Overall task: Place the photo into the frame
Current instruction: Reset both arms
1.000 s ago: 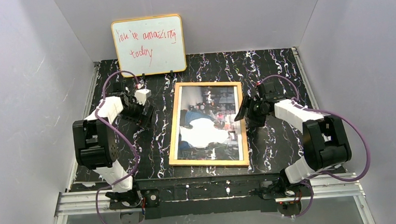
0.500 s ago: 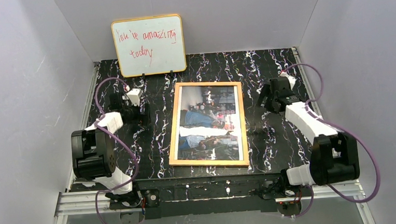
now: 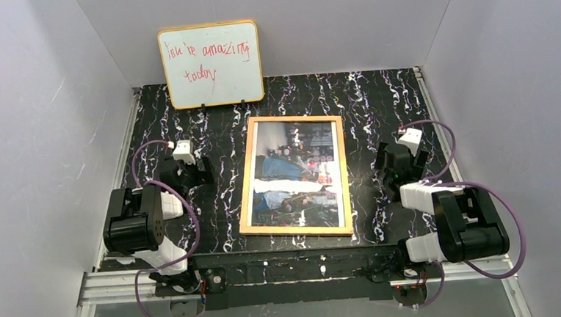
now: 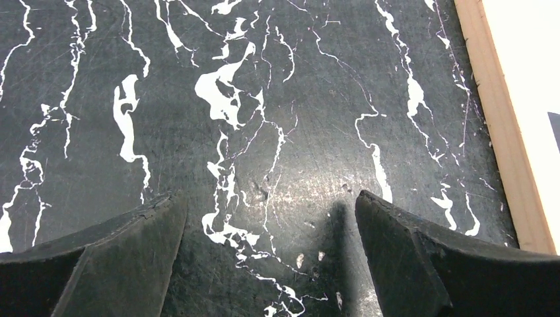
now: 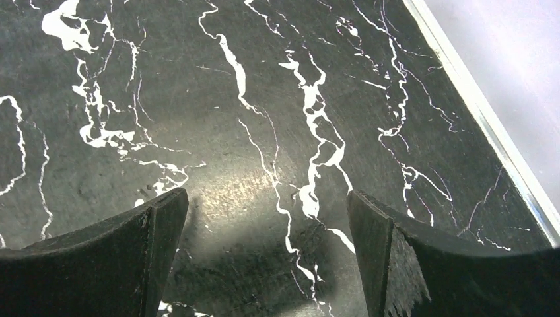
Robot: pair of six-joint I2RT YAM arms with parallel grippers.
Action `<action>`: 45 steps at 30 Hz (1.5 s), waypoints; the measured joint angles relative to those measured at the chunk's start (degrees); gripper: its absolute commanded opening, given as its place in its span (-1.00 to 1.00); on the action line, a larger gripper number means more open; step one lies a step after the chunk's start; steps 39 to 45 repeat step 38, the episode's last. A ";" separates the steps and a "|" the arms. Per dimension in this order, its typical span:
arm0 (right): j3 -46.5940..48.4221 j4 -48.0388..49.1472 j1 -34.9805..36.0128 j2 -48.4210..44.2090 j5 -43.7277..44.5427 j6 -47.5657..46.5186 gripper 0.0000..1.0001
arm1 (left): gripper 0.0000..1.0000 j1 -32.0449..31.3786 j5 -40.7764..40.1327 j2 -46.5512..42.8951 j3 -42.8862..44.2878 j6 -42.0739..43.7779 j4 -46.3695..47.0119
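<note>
The photo (image 3: 297, 174) lies in the frame (image 3: 245, 177); faces indistinct.

Pale wooden frame (image 3: 294, 176) around a glossy photo (image 3: 296, 174) on scuffed, marble-patterned black table (image 4: 264, 132).

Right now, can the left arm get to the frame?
Probably yes. The left gripper hangs open over bare table just beside the frame, and nothing lies between them. The frame lies flat, though, so gripping its thin left rail may be awkward.

Whiteboard (image 3: 211, 64) — red handwriting, black marble table (image 3: 377, 101)
</note>
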 measured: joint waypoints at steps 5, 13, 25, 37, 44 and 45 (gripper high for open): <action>-6.03 16.33 -0.33 2.54 -0.59 -4.68 0.97 | 0.96 -0.92 -2.08 2.86 -5.40 -1.01 13.55; -13.49 35.06 -0.39 5.05 -6.51 -5.31 0.97 | 0.96 -5.75 -4.66 5.79 -11.54 1.07 26.84; -9.66 40.65 -5.86 14.91 -19.21 -6.05 0.97 | 0.97 -5.88 -6.01 5.84 -9.05 1.07 25.49; -9.66 41.55 -5.84 14.91 -21.07 -5.97 0.97 | 0.96 -5.88 -6.21 5.84 -9.05 1.09 25.09; -9.66 41.55 -5.84 14.91 -21.07 -5.97 0.97 | 0.96 -5.88 -6.21 5.86 -9.05 1.09 25.09; -9.66 41.55 -5.84 14.91 -21.07 -5.97 0.97 | 0.96 -5.88 -6.21 5.86 -9.05 1.09 25.09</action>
